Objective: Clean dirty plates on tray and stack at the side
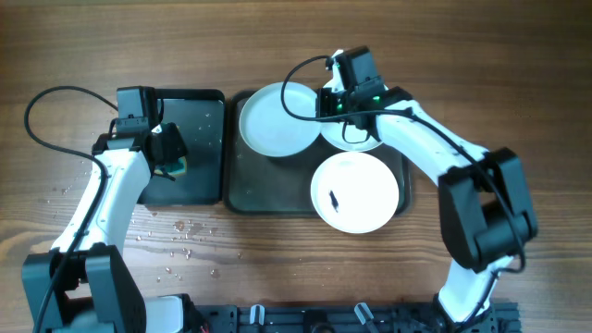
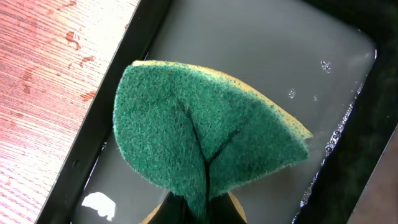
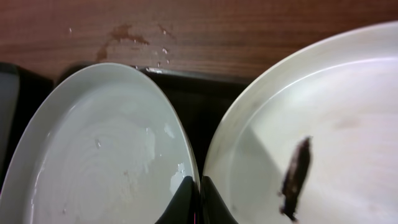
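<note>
Wood table (image 1: 277, 264), spattered with drops (image 1: 180, 231) at the left front. Over the black tray (image 1: 199, 116), left gripper (image 1: 172, 155) closed tight on a green sponge (image 2: 199, 130), folded along a crease running back toward the fingers. Yellow backing showing along the outer edge, scrub face toward the wrist camera. Poised over the thin film of water in that tray, contact with it not clear.

Just right of it, the grey-green tray (image 1: 268, 190), long axis left to right. On its back-left corner, left plate (image 1: 273, 120), face up, beaded with water, overhanging the back rim. Right gripper (image 1: 324, 104) in from the right, fingers narrow, pinched on that plate's right rim; lifted or resting, impossible to tell.

Just right of the fingers, back plate (image 3: 348, 124), face up, mostly hidden under the arm from overhead. On it a dark smear (image 3: 295, 180), elongated roughly along the wrist camera's line of sight.

At the tray's front right, front plate (image 1: 365, 190), face up, overlapping the rim. Small dark mark (image 1: 331, 198) left of centre, long axis front to back.
</note>
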Tool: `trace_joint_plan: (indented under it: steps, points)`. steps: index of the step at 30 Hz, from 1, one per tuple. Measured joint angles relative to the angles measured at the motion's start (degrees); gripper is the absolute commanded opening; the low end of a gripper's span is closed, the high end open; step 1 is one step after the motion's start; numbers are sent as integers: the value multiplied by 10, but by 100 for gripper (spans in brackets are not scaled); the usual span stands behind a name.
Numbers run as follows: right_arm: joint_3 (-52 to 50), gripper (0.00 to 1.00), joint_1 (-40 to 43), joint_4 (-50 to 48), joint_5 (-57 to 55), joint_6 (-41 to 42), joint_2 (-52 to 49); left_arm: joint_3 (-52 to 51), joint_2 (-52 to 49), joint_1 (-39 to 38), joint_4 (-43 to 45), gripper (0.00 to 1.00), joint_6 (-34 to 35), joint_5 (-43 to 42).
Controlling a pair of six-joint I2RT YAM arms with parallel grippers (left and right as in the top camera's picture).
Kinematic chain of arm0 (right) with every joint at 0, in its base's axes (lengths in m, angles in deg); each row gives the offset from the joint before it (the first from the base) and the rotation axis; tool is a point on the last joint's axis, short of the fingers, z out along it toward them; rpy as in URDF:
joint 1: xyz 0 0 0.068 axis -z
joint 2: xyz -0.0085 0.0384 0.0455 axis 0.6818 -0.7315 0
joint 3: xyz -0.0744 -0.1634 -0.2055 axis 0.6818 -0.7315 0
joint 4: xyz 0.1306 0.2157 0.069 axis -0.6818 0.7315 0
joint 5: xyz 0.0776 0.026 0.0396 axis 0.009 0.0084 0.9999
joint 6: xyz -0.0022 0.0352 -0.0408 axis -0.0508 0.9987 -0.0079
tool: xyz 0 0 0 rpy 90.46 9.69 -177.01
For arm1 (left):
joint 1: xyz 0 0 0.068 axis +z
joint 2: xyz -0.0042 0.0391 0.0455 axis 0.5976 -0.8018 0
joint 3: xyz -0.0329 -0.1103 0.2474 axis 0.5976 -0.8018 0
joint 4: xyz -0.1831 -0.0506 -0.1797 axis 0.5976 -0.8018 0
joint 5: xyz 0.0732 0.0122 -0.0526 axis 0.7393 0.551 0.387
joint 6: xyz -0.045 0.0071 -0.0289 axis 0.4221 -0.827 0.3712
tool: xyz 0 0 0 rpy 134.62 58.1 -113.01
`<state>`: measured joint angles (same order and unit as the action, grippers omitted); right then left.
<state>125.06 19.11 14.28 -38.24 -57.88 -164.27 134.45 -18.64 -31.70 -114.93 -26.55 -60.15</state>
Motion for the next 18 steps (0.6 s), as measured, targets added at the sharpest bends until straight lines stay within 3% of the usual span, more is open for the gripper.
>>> trace_joint_plan:
  steps: [4, 5, 6, 7, 9, 18]
  points:
    - [0, 5, -5, -13, 13, 4, -24, 0, 0, 0, 0, 4, 0, 0]
    - [0, 9, -6, -16, 15, 4, -27, 0, 0, 0, 0, 4, 0, 0]
    - [0, 15, -8, -18, 17, 5, -30, 0, 0, 0, 0, 4, 0, 0]
    - [0, 35, -8, -17, 20, 5, -30, 0, 0, 0, 0, 4, 0, 0]
    - [0, 44, -9, -20, 26, 10, -30, 0, 0, 0, 0, 4, 0, 0]
    - [0, 50, -3, 14, 53, -16, -18, 0, 0, 0, 0, 4, 0, 0]
